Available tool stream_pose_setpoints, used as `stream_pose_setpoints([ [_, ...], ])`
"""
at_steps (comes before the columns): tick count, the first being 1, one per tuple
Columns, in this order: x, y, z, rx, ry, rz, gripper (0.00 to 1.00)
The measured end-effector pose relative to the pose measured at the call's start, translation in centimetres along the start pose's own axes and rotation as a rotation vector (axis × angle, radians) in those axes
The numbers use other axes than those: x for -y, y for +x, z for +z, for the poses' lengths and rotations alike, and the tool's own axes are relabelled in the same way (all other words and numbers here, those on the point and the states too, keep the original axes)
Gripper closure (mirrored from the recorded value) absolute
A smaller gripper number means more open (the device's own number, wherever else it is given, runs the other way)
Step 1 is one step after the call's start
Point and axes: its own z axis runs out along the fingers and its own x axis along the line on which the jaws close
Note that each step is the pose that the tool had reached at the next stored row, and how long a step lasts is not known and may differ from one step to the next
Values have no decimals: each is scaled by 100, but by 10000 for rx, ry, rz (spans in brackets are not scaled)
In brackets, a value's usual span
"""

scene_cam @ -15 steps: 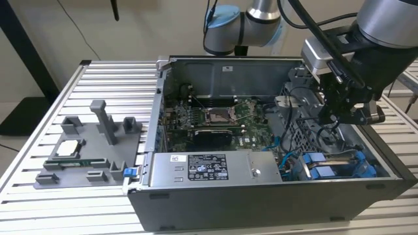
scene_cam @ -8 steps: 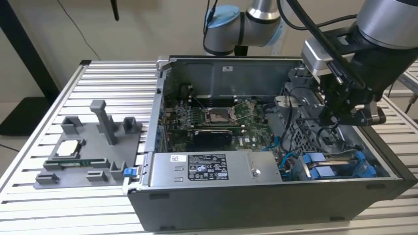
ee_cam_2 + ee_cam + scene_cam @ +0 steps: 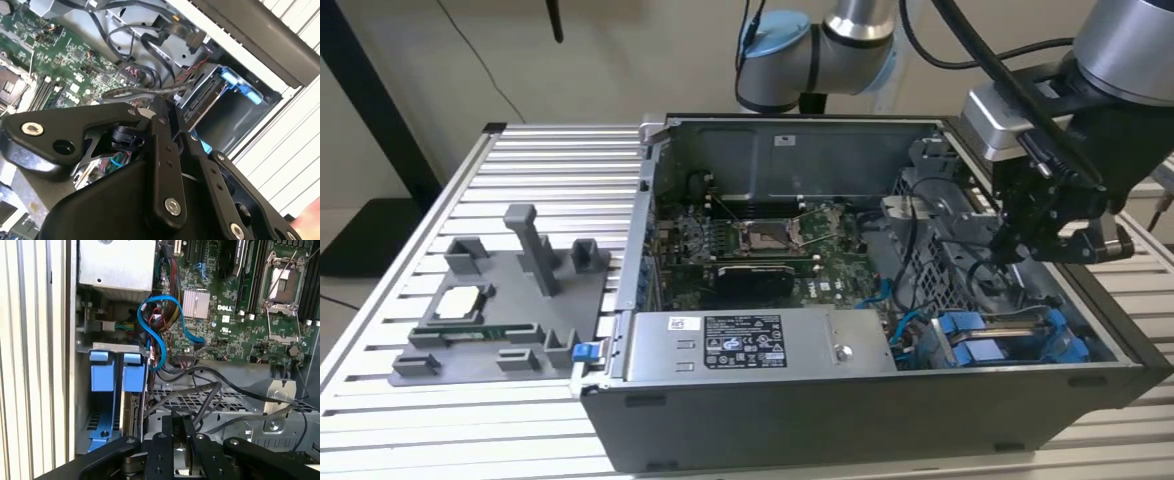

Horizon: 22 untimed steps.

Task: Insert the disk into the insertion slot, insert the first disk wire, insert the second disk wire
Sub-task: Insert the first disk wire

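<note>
Disk (image 3: 1007, 335), silver-grey in its bright blue plastic carrier, looks seated lower right, so you're wiring: your tool (image 3: 1054, 245), pinched narrow on a dark grey wire (image 3: 201, 399), needs careful alignment.

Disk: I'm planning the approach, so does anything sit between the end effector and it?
Partly. In the first wrist view, dark cables drape over the perforated cage, between the end effector and the disk. A blue cable loops near the disk's tab end. Nothing solid shows between them.
</note>
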Motion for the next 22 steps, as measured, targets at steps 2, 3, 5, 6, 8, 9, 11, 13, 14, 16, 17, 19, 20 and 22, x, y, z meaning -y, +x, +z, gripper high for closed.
stream_pose_setpoints([
  [2, 40, 8, 11, -30, -18, 0, 100],
  [3, 55, 11, 13, -56, -34, 0, 100],
  [5, 83, 18, 17, -119, -75, 0, 100],
  [6, 97, 22, 19, -154, -100, 0, 100],
  [8, 124, 29, 23, -213, -168, 4, 100],
  [9, 140, 34, 25, -245, -226, 9, 100],
  [11, 172, 41, 31, -281, -343, 23, 100],
  [13, 189, 43, 37, -280, -373, 41, 100],
  [14, 190, 43, 37, -280, -373, 42, 100],
  [16, 193, 44, 36, -283, -374, 41, 100],
  [17, 193, 44, 38, -280, -389, 44, 100],
  [19, 204, 46, 41, -269, -645, 82, 100],
  [20, 215, 46, 43, -261, -810, 109, 100],
  [22, 261, 51, 56, -252, -1007, 140, 100],
])
